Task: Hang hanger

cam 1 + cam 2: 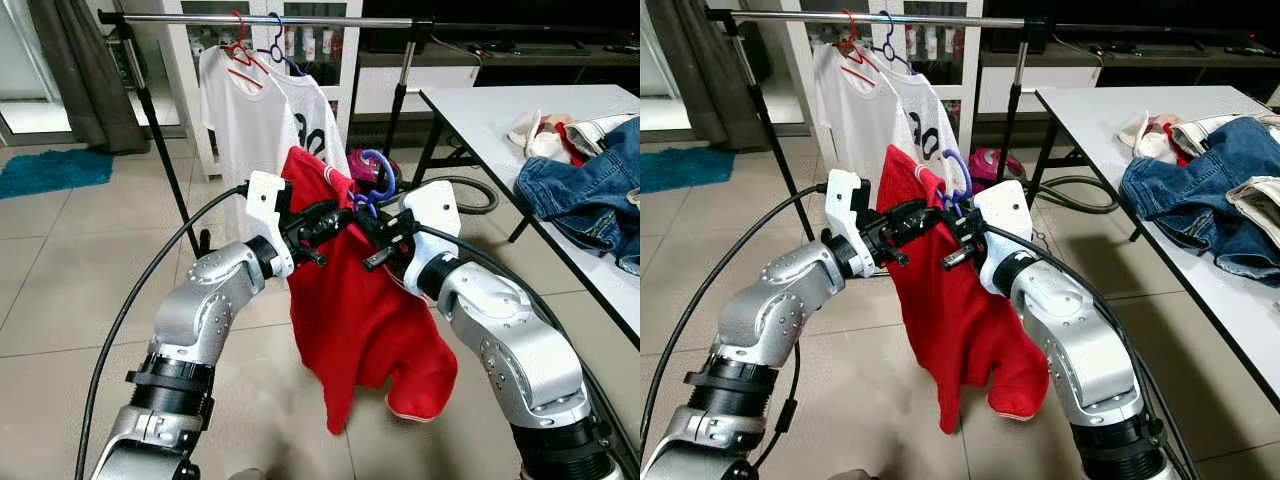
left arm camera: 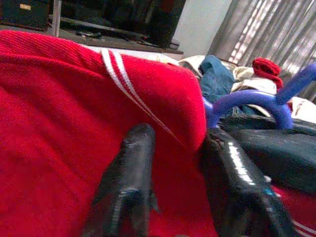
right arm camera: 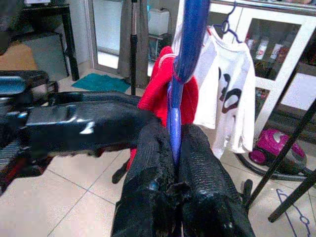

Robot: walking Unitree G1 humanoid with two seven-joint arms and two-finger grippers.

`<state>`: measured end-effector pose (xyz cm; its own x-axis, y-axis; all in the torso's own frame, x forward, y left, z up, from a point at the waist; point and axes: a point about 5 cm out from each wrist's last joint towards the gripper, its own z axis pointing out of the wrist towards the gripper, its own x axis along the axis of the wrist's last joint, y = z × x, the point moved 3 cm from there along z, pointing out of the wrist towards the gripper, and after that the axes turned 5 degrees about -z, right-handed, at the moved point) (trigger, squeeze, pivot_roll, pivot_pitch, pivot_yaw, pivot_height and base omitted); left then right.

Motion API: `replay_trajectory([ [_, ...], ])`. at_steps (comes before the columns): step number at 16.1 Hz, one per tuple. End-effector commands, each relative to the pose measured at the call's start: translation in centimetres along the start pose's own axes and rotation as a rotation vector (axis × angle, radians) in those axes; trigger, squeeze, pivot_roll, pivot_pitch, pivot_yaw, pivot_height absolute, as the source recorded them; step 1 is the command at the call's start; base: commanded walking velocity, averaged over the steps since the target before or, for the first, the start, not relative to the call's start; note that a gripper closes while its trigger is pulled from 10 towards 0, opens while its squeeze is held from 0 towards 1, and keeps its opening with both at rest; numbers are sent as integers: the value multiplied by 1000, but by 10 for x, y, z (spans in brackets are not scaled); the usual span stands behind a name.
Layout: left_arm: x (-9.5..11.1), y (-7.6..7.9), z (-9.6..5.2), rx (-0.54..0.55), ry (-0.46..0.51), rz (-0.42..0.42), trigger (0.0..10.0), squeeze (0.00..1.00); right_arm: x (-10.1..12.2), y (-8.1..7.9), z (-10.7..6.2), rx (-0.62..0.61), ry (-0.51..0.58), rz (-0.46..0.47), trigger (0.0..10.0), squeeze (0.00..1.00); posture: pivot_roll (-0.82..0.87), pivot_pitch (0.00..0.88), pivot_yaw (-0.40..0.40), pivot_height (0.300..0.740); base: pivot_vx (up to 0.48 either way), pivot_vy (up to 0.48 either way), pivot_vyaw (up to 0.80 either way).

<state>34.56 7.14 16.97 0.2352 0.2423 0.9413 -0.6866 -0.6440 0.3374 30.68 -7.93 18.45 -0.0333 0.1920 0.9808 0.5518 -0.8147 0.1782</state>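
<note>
Two end effectors are raised together in front of the clothes rail (image 1: 300, 19). A blue hanger (image 3: 183, 54) carrying a red shirt (image 1: 350, 320) is held between them, below the rail and not hung on it. The hanger's stem is clamped between the closed fingers of the right end effector (image 3: 174, 148). The left end effector (image 2: 173, 163) is at the shirt's neckline, its fingers apart. Two white shirts (image 1: 265, 110) hang on the rail behind. Jeans (image 1: 585, 190) lie on the surface (image 1: 480, 110) to the right.
</note>
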Motion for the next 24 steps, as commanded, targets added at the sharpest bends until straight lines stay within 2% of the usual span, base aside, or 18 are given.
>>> replay_trajectory([
  [1,5,-3,2,12,0,25,0,0,13,-1,0,8,58,-37,10000,0,53,0,7,740,0,0,0],
  [6,5,-11,0,48,-3,5,0,0,13,-4,0,28,57,-70,10000,0,56,0,8,740,0,0,0],
  [12,8,-12,-1,51,-6,-14,0,0,11,-4,0,37,40,-101,10000,0,55,0,10,740,0,0,0],
  [13,14,-11,-2,52,11,-9,0,0,8,-3,-1,36,21,-106,10000,0,55,0,10,740,0,0,0],
  [16,34,-13,-12,71,34,49,0,0,-22,0,-8,78,-153,-147,10000,0,60,0,9,740,0,0,0],
  [19,52,-15,-25,90,47,78,0,0,-38,3,-17,113,-236,-159,10000,0,69,0,5,740,0,0,0],
  [22,73,-33,-39,194,76,137,0,0,-45,11,-30,131,-272,-165,10000,0,68,0,5,740,0,0,0],
  [23,79,-41,-44,244,88,158,0,0,-45,12,-34,144,-268,-151,4118,0,68,0,5,740,0,0,0],
  [24,85,-48,-48,282,97,177,0,0,-45,13,-37,157,-259,-138,0,0,68,0,5,740,0,0,0],
])
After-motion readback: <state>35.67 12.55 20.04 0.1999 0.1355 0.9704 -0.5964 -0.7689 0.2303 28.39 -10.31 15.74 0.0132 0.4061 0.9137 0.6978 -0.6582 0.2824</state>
